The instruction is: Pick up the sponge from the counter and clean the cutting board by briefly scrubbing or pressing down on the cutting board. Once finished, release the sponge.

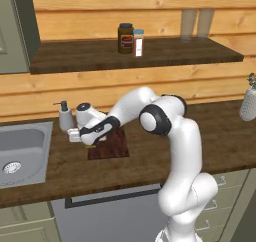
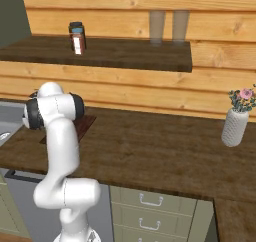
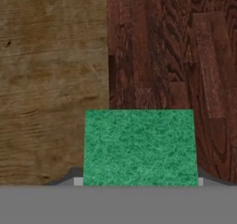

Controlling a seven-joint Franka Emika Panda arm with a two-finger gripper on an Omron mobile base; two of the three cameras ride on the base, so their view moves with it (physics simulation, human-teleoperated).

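Note:
In the hand view the green sponge [image 3: 140, 146] sits between the tips of my gripper [image 3: 139, 182], which is shut on it. The sponge hangs over the left edge of the reddish-brown cutting board [image 3: 176, 56], with the lighter counter [image 3: 51, 79] beside it. From the left base view my gripper [image 1: 90, 143] is low over the near left corner of the cutting board [image 1: 114, 145], with a sliver of the sponge [image 1: 91, 147] under it. In the right base view my arm covers most of the cutting board [image 2: 86, 125].
A steel sink [image 1: 22, 153] is set into the counter [image 1: 150, 158] at the left, with a soap dispenser [image 1: 65, 117] behind my hand. Two jars [image 1: 129, 38] stand on the wall shelf [image 1: 190, 51]. A flower vase [image 2: 235, 126] stands far right.

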